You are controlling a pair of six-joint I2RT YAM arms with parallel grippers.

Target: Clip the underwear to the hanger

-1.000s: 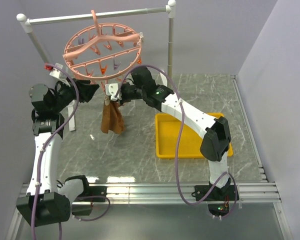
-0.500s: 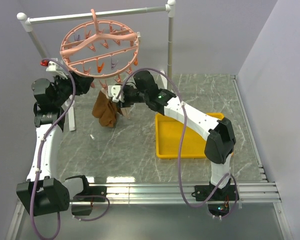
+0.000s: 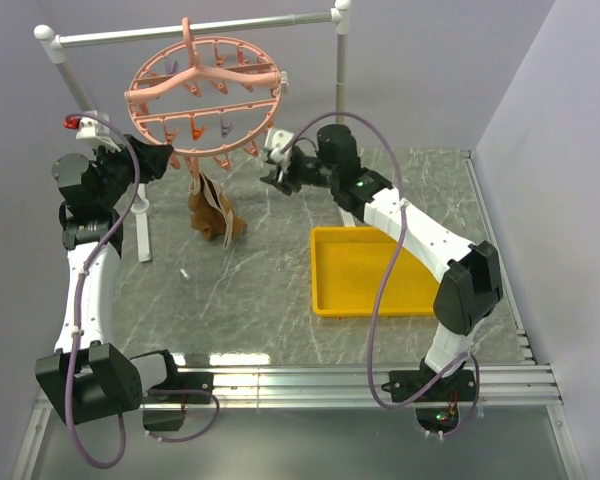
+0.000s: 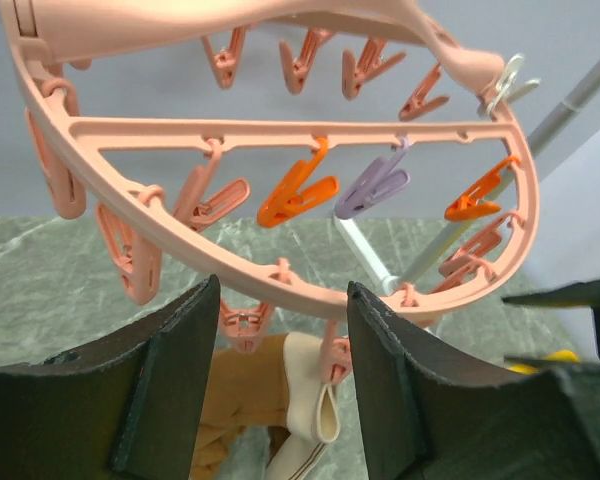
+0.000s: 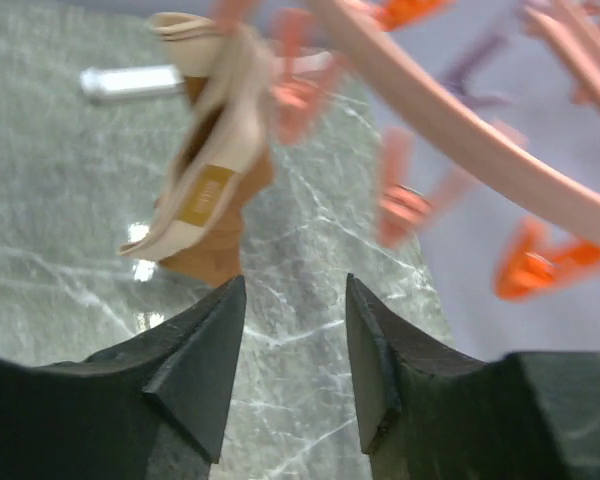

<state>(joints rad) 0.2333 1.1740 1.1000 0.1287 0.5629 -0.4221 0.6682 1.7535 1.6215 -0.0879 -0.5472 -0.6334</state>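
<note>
The salmon-pink round hanger (image 3: 205, 100) hangs by its hook from the rail. The brown underwear (image 3: 212, 212) dangles below its near rim, with the tan waistband held in one pink clip (image 4: 335, 358). My left gripper (image 3: 156, 157) is open at the hanger's left rim. In the left wrist view the hanger rim (image 4: 280, 290) runs across the gap between my fingers (image 4: 170, 380), and the underwear (image 4: 240, 390) hangs just beyond. My right gripper (image 3: 276, 166) is open and empty, to the right of the underwear and apart from it. The underwear shows blurred in the right wrist view (image 5: 215, 195).
A yellow tray (image 3: 325, 270) lies on the marble table to the right of centre. The white and grey metal rail (image 3: 195, 32) spans the back on two posts, one at the left (image 3: 140, 230) and one at the right (image 3: 340, 90). Walls close in on both sides.
My right gripper let go of the underwear and drew back to the right. The underwear now hangs from a hanger clip. My left gripper shifted slightly up and left.
</note>
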